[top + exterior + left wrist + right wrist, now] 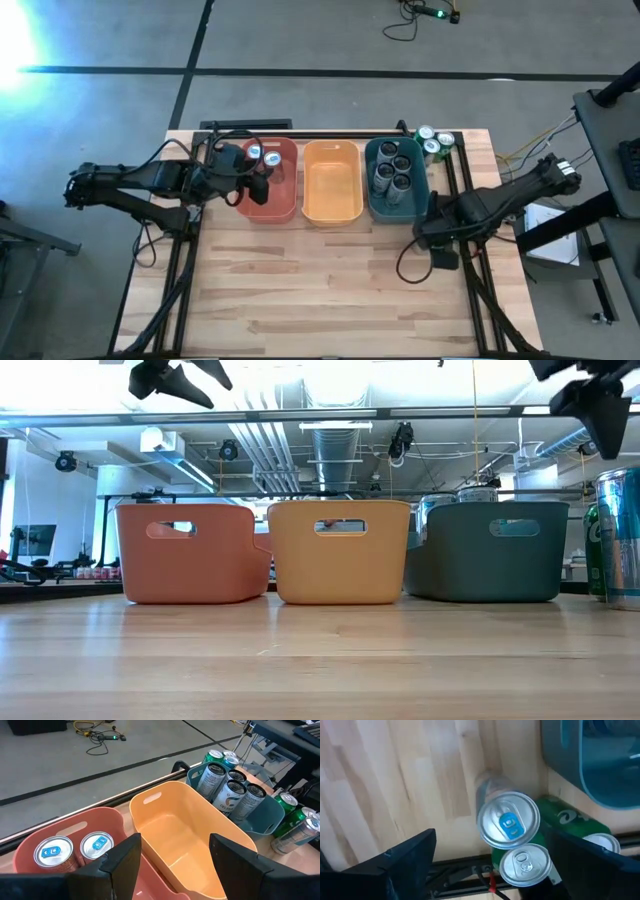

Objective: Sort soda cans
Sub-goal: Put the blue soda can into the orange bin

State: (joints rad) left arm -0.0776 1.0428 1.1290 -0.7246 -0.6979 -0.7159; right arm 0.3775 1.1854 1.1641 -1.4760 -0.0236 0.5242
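Two soda cans [262, 155] are kept in the red bin [283, 205], four more [394, 166] in the teal bin [424, 200], and a few [436, 142] are stood at the table's [330, 290] far right corner. The orange bin [332, 212] is seen between. The left gripper [172, 857] is held open above the red bin; the right gripper [490, 857] is held open over other cans beside the teal bin.

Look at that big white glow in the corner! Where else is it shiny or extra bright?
High view: the white glare washes out the floor at the top left corner. Low view: the bright ceiling glows behind the bins, and the table gleams. Left wrist view: the can tops in the red bin glint.
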